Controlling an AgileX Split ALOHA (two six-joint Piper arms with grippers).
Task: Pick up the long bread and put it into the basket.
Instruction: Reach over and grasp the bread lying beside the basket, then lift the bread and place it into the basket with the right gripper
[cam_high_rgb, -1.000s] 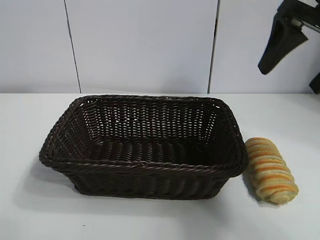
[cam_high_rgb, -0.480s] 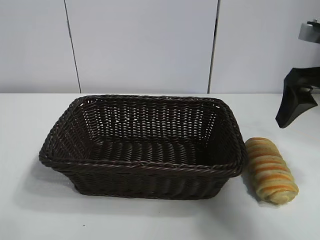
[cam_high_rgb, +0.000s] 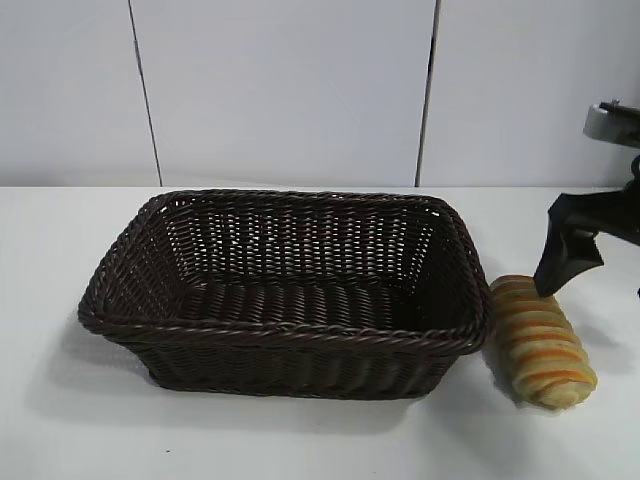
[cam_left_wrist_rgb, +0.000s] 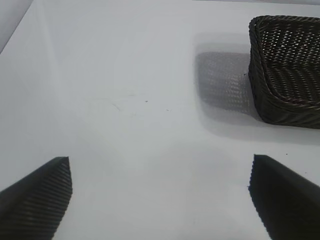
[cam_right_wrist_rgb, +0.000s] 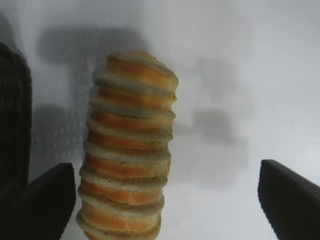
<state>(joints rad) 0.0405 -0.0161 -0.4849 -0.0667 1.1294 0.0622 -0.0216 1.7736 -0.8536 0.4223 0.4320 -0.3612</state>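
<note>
My right gripper (cam_right_wrist_rgb: 165, 200) has dropped, fingers spread, over the bread (cam_high_rgb: 541, 340) right of the basket (cam_high_rgb: 290, 335); grasp next.

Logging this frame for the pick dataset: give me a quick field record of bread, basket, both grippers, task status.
long bread: lying on the white table, just outside the basket's right end
basket: dark wicker, nothing seen inside
right gripper: open, fingers either side of the loaf's far end, not closed on it
left gripper: open, idle over bare table, clear of the basket
task status: bread not yet picked up
</note>
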